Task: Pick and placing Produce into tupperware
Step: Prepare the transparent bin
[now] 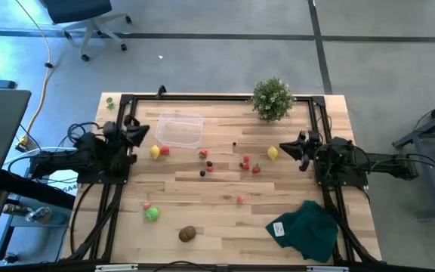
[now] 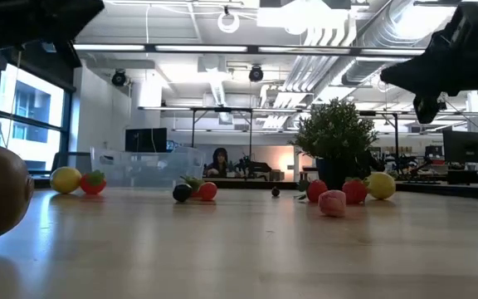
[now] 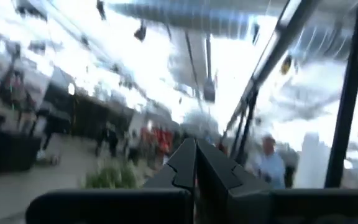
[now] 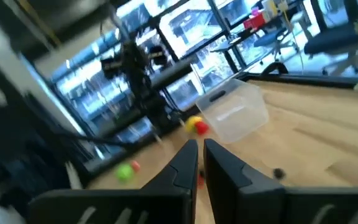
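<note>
The clear tupperware (image 1: 180, 128) stands on the wooden table at the far left, and it shows in the right wrist view (image 4: 235, 112) too. The produce lies scattered on the table: a yellow lemon (image 1: 155, 153) beside a red piece, a second yellow one (image 1: 273, 153), several small red and dark berries (image 1: 245, 162), a green ball (image 1: 151, 214) and a brown kiwi (image 1: 187, 234). My left gripper (image 1: 143, 134) hovers shut at the left edge, tipped upward and clear of the table. My right gripper (image 1: 284, 148) hovers shut and level at the right side, near the second yellow one.
A bushy potted plant (image 1: 272, 98) stands at the far edge, right of centre. A dark green cloth (image 1: 306, 230) lies at the near right corner. A black frame (image 1: 202, 97) runs around the table's edges. The middle of the table holds only the small fruits.
</note>
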Available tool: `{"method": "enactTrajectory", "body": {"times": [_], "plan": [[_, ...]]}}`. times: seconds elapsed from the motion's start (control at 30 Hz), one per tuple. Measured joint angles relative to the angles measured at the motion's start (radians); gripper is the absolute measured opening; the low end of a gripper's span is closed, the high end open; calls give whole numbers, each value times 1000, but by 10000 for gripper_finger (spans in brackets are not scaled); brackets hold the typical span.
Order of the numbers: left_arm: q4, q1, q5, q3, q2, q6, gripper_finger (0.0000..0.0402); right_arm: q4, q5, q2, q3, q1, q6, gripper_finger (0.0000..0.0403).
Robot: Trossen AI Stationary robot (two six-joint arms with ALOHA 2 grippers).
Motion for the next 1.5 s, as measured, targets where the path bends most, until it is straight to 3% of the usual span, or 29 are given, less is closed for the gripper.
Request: {"method": "enactTrajectory", "body": {"times": [0.13, 0.27, 0.47, 0.63, 0.77, 0.93, 1.03, 1.3, 1.5], "plan": [[120, 0, 1, 11, 0, 126, 3, 26, 64, 0, 0, 0, 159, 19], [13, 0, -3, 105, 23, 248, 3, 52, 116, 0, 0, 0, 176, 19], [-438, 0, -80, 358, 202, 313, 3, 67, 114, 0, 0, 0, 176, 19], [-869, 51, -133, 578, 483, 222, 3, 67, 113, 0, 0, 0, 179, 19], [-1073, 212, -3, 703, 724, 183, 3, 67, 113, 0, 0, 0, 182, 19], [-1123, 410, 269, 832, 1016, 300, 3, 66, 103, 0, 0, 0, 203, 19], [-1136, 465, 367, 918, 1178, 387, 3, 66, 87, 0, 0, 0, 206, 19], [-1399, 471, 351, 1179, 1520, 611, 3, 55, 57, 0, 0, 0, 229, 19], [-1435, 471, 358, 1236, 1667, 688, 3, 37, 56, 0, 0, 0, 229, 19]]}}
